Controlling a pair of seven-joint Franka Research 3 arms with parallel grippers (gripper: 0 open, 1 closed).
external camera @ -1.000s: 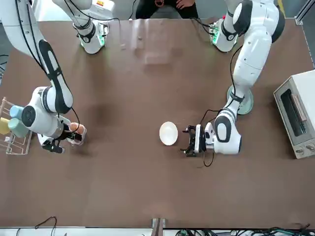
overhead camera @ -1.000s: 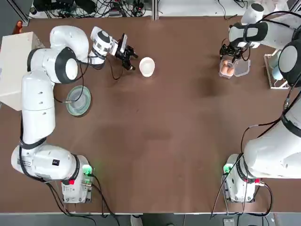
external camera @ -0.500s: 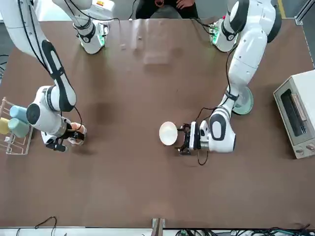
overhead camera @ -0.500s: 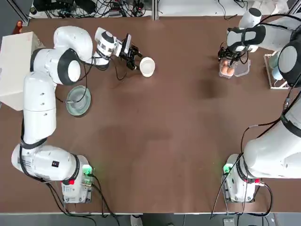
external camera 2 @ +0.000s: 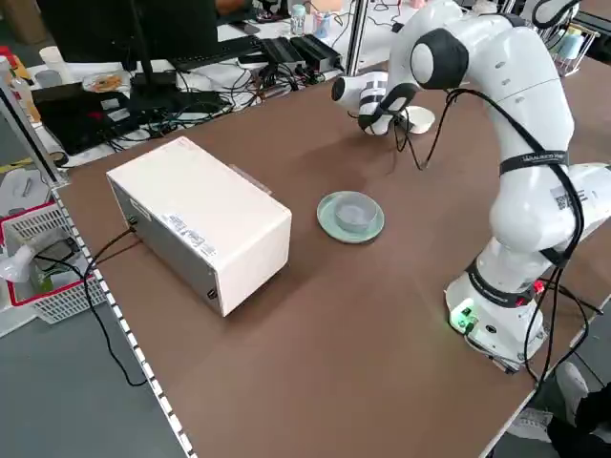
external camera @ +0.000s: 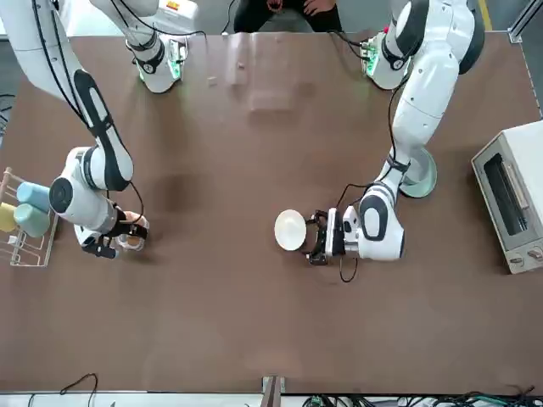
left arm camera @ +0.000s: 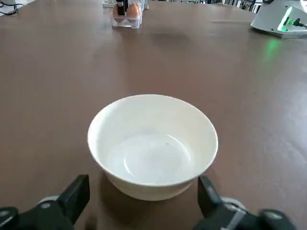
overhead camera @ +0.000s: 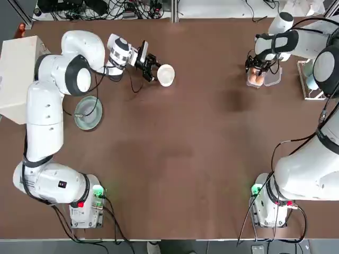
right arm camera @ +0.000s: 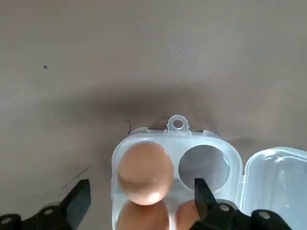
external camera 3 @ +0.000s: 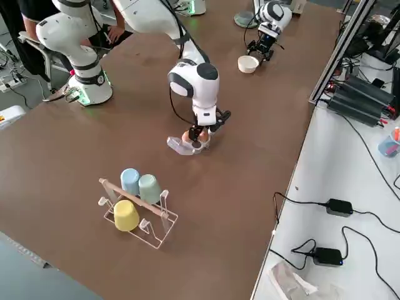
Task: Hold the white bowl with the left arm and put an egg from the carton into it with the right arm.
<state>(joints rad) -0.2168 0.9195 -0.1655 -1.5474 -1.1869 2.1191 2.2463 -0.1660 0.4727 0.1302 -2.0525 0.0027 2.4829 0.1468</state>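
The white bowl stands upright and empty at the far left-middle of the table. My left gripper is open, low on the table, one finger on each side of the bowl's near wall without touching it. The clear carton lies at the far right with its lid folded open. It holds three orange-brown eggs and one empty cell. My right gripper hangs open just over the carton, its fingers either side of the eggs and holding nothing.
A grey-green plate lies by the left arm, and a white box-shaped oven sits at the table's left edge. A wire rack with cups stands beyond the carton at the right edge.
My left gripper has slid toward the bowl until its fingers flank it. My right gripper has settled a little closer over the carton.
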